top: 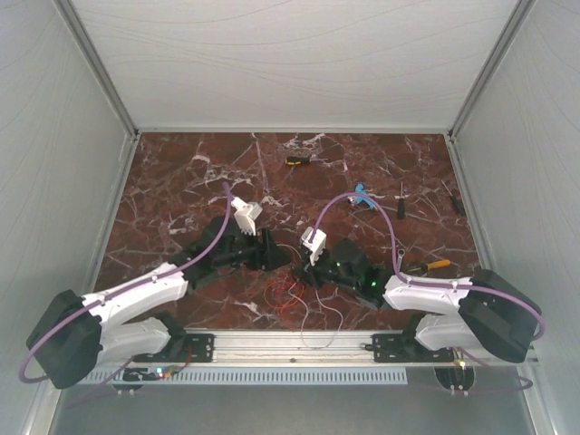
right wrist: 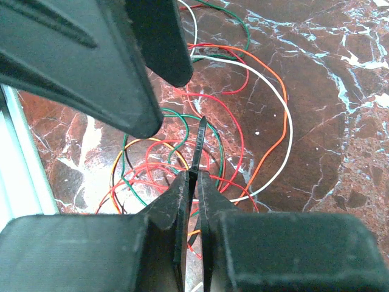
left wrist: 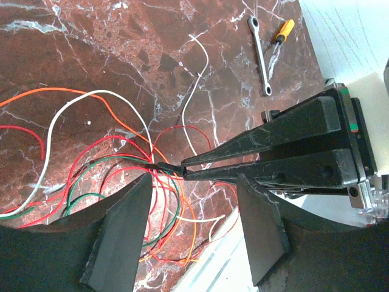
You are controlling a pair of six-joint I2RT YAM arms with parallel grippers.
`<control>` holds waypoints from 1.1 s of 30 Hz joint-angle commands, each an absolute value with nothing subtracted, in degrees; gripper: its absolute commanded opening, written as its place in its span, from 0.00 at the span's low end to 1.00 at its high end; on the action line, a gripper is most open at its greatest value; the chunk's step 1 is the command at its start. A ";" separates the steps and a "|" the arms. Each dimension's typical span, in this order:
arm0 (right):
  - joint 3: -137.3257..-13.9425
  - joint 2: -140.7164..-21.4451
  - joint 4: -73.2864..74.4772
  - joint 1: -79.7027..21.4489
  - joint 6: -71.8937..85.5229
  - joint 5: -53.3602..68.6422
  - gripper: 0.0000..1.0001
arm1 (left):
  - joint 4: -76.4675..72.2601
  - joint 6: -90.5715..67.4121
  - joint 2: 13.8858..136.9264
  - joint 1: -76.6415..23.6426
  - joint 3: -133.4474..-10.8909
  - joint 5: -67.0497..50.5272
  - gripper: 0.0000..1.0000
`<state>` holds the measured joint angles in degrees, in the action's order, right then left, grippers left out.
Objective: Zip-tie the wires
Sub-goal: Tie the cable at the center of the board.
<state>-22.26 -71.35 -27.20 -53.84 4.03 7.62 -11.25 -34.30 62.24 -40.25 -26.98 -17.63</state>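
Observation:
The wires point(left wrist: 121, 152) are thin red, white, orange and green strands lying in loose loops on the marble near the front rail; they also show in the top view point(top: 286, 295) and the right wrist view point(right wrist: 243, 115). A black zip tie point(right wrist: 199, 143) crosses the bundle point(left wrist: 159, 165). My right gripper point(right wrist: 193, 174) is shut on the zip tie's tail, just above the wires point(top: 299, 272). My left gripper point(left wrist: 194, 182) is open, its two fingers point(left wrist: 124, 231) either side of the bundle and of the right gripper's fingertips point(top: 268, 248).
A ratchet wrench point(left wrist: 261, 55) and a yellow-handled screwdriver point(left wrist: 282, 30) lie beyond the wires. In the top view an orange-handled screwdriver point(top: 433, 265), small tools point(top: 400, 201) and a yellow-black item point(top: 297, 160) lie on the table. The white front rail point(top: 299, 349) runs just in front of the wires.

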 commanded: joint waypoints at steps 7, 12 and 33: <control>-20.88 -71.33 -31.43 -53.53 1.12 9.00 0.00 | -16.96 -36.49 68.16 -38.16 -26.72 -24.55 0.56; -20.24 -71.24 -32.17 -53.52 0.90 8.91 0.00 | -20.12 -37.49 71.04 -37.79 -26.28 -27.35 0.51; -19.08 -70.22 -33.63 -53.45 0.75 7.70 0.00 | -28.09 -39.61 78.02 -37.73 -26.38 -33.26 0.24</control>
<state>-19.73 -71.33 -30.48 -53.80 2.09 8.78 -23.11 -38.52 77.32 -37.91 -25.76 -30.79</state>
